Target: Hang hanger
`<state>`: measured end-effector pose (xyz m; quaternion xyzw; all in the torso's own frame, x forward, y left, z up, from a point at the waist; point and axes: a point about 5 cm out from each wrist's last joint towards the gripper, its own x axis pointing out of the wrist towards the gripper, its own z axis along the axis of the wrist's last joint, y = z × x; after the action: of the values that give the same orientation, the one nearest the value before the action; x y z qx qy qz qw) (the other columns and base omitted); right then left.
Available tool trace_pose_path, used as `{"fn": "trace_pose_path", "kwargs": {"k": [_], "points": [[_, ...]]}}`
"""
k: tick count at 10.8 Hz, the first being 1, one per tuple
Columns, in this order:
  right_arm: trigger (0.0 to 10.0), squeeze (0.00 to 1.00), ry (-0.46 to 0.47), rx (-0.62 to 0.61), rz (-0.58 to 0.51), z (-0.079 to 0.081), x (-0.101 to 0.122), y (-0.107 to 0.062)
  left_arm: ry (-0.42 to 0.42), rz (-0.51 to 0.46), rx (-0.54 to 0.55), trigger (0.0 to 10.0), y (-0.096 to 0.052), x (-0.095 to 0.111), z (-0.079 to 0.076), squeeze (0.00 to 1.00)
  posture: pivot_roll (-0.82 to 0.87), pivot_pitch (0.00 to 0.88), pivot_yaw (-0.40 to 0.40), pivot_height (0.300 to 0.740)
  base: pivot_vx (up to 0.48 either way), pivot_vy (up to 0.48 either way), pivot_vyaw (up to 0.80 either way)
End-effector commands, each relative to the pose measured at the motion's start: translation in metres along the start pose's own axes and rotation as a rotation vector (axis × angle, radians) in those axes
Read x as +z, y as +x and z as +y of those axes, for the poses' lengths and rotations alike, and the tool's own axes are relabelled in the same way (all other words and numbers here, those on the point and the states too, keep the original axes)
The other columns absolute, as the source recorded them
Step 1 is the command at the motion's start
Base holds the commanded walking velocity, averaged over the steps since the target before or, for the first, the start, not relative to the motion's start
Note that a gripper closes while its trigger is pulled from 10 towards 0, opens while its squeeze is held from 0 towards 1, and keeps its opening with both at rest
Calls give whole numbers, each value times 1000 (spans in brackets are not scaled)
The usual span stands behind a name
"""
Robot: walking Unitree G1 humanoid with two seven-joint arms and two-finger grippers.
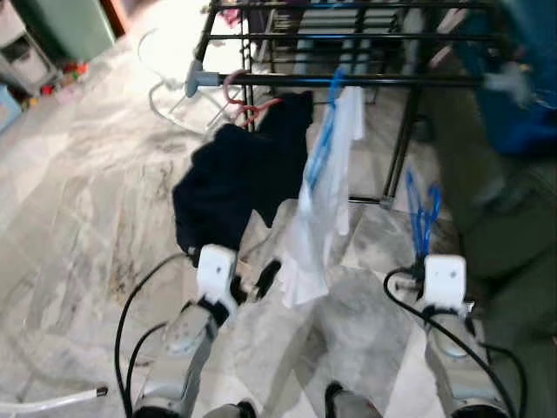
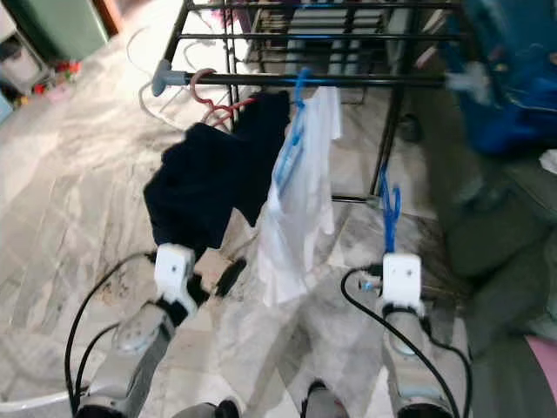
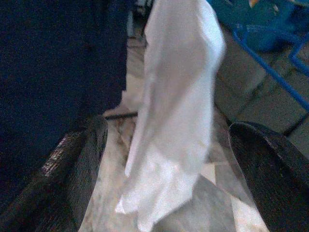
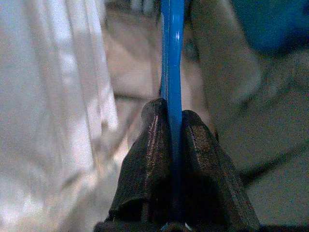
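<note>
A black drying rack bar [image 1: 365,80] runs across ahead of me. On it hang a pink hanger [image 1: 239,100] carrying a dark navy garment [image 1: 235,183] and a blue hanger [image 1: 326,131] carrying a white garment [image 1: 326,200]. My right gripper [image 4: 172,113] is shut on a second, bare blue hanger [image 1: 424,218], held upright below the bar and right of the white garment. My left gripper [image 1: 261,280] stands open just below the navy garment, with the white cloth [image 3: 178,111] hanging beyond its fingers [image 3: 82,159].
More black rack bars [image 1: 348,39] lie behind the front one. A blue bag-like object [image 1: 522,87] and a dark olive bulk [image 1: 505,235] stand at the right. A white wire frame [image 1: 165,96] lies on the marble floor [image 1: 78,200] at the left.
</note>
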<state>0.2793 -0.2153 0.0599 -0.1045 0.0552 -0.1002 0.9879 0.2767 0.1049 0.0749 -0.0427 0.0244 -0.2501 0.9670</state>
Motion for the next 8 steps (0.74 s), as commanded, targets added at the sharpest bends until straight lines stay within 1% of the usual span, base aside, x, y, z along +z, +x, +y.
{"fn": "trace_pose_path", "kwargs": {"k": [1, 2, 4, 6, 7, 8], "points": [[10000, 0, -9, 9, -64, 4, 11, -4, 5, 14, 16, 10000, -6, -1, 5, 0, -196, 220, 69, 740, 412, 0, 0], [10000, 0, -16, -13, -103, 1, 18, -11, 11, 8, 28, 10000, -6, 0, 7, 0, -192, 219, 70, 740, 412, 0, 0], [10000, 0, -41, -20, -152, 1, 25, -20, 9, 20, 30, 10000, -8, -1, 8, 0, -199, 222, 78, 740, 403, 0, 0], [10000, 0, -46, -77, -183, -3, 32, -25, 6, 35, 21, 10000, -8, -2, 6, 0, -210, 229, 86, 740, 0, 0, 0], [10000, 0, -60, -87, -204, -3, 37, -27, 4, 37, 19, 10000, -8, -2, 6, 0, -213, 232, 85, 740, 0, 0, 0], [10000, 0, -53, -87, -216, -4, 41, -29, 8, 38, 15, 10000, -8, -2, 6, 0, -215, 237, 86, 740, 0, 0, 0]]}}
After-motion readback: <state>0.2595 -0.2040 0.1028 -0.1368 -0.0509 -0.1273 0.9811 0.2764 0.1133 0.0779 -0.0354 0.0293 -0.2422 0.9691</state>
